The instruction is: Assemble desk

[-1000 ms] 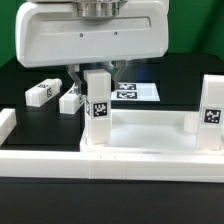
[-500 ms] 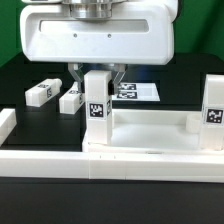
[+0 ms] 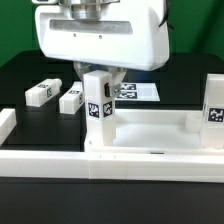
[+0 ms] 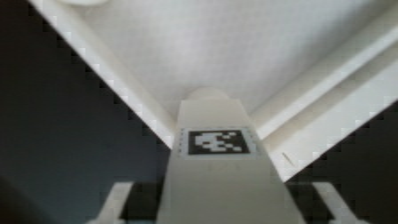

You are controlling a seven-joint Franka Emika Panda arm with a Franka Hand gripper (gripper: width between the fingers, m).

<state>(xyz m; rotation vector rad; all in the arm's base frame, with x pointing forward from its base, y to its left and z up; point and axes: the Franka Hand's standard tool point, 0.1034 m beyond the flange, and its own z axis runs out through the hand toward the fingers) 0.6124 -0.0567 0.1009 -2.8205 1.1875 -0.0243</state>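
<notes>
Here, white plastic leg (image 3: 97,110), square-sided, tagged, clasped by pincer (image 3: 98,80)

Black table (image 3: 30,205) is lying under everything. Long low white border wall (image 3: 45,160) is running along the near side and turning a corner at the exterior view's left end. Marker board (image 3: 143,91) is lying flat on the table farther back, partly covered, with printed tags showing.

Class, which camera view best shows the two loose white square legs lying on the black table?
The exterior view: both loose white square plastic legs lie there, one partly hidden, tags visible. The wrist view shows neither, only another tagged white leg up close.
</notes>
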